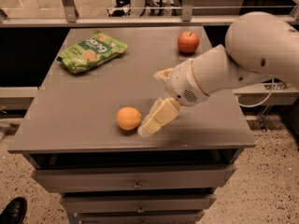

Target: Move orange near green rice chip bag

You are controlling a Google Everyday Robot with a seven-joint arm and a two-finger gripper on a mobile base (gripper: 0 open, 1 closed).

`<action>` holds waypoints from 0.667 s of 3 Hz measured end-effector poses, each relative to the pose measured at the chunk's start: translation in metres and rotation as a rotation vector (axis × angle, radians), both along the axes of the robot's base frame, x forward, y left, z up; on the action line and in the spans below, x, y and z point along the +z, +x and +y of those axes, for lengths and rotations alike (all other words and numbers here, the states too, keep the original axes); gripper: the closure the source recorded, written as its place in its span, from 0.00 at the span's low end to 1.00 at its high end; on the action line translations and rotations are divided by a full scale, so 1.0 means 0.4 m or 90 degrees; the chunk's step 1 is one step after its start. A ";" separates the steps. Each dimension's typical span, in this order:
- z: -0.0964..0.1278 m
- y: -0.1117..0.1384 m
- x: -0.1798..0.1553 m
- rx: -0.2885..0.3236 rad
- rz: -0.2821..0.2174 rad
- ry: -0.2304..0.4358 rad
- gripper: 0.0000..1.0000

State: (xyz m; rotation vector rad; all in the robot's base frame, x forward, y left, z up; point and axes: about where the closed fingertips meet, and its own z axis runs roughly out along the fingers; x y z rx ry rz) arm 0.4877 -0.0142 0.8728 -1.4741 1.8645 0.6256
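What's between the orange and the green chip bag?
Nothing. In the camera view, only bare table lies between the orange and the green rice chip bag. The gripper is beside the orange.

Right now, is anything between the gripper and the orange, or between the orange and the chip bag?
Nothing visible. The gripper is close beside the orange; bare table runs to the green rice chip bag.

High front view, jaws mid-frame

Grey drawer table point(84, 106), speckled floor point(275, 185), metal railing point(117, 21) behind
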 end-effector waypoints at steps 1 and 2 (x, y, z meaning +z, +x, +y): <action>0.036 -0.023 -0.031 0.013 -0.004 0.025 0.00; 0.048 -0.033 -0.052 0.017 -0.005 0.034 0.00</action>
